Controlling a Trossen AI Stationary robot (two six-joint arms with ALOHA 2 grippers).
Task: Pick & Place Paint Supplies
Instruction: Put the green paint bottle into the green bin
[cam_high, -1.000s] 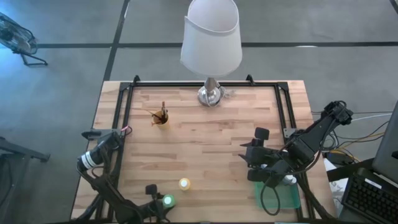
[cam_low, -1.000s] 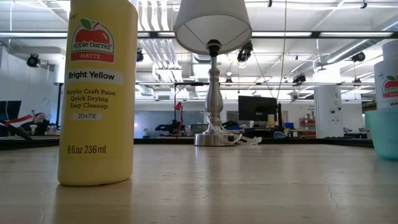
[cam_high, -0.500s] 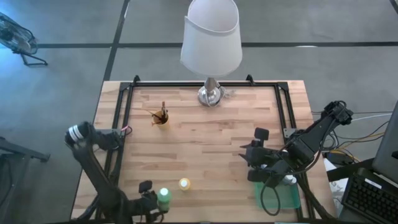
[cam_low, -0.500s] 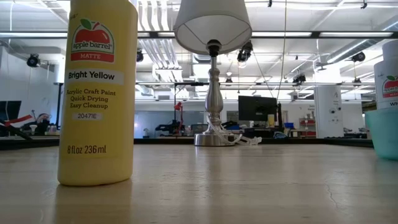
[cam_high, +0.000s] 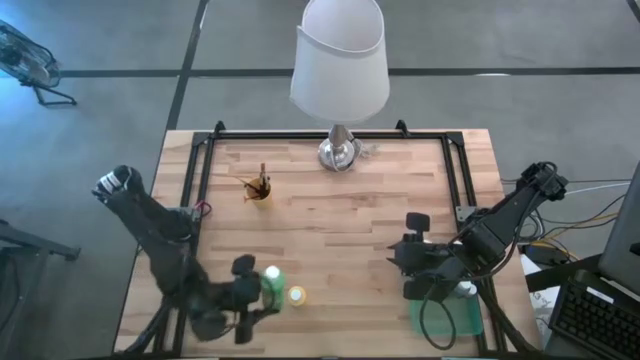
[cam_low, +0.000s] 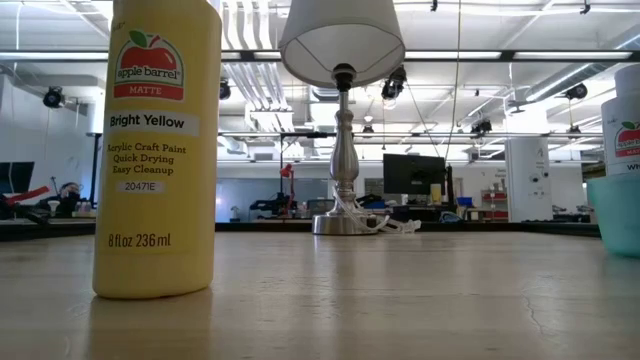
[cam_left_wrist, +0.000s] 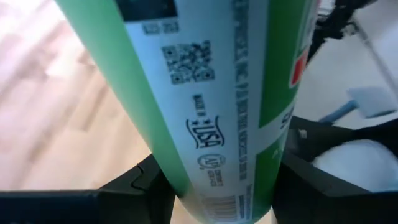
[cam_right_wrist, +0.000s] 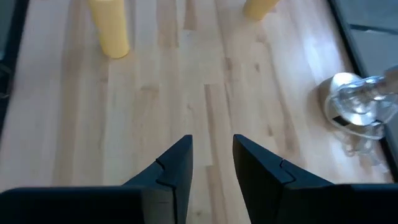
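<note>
Left tool (cam_high: 250, 290) pinching green bottle (cam_high: 270, 281), beside yellow bottle (cam_high: 297, 296). Right tool (cam_right_wrist: 211, 163) empty, fingers slightly apart, near tray (cam_high: 470, 318).

Grey concrete floor (cam_high: 100, 130) is showing all around the wooden table (cam_high: 330, 230). Long ceiling lights (cam_low: 480, 55) are glowing over a big open workshop, with a dark monitor (cam_low: 412, 172) sitting way back behind.

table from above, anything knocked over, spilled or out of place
Nothing stands out. The yellow bottle stands upright on the table, the brush cup and the lamp stand upright too, and no paint is spilled. The green bottle is tilted only because the left gripper holds it.
</note>
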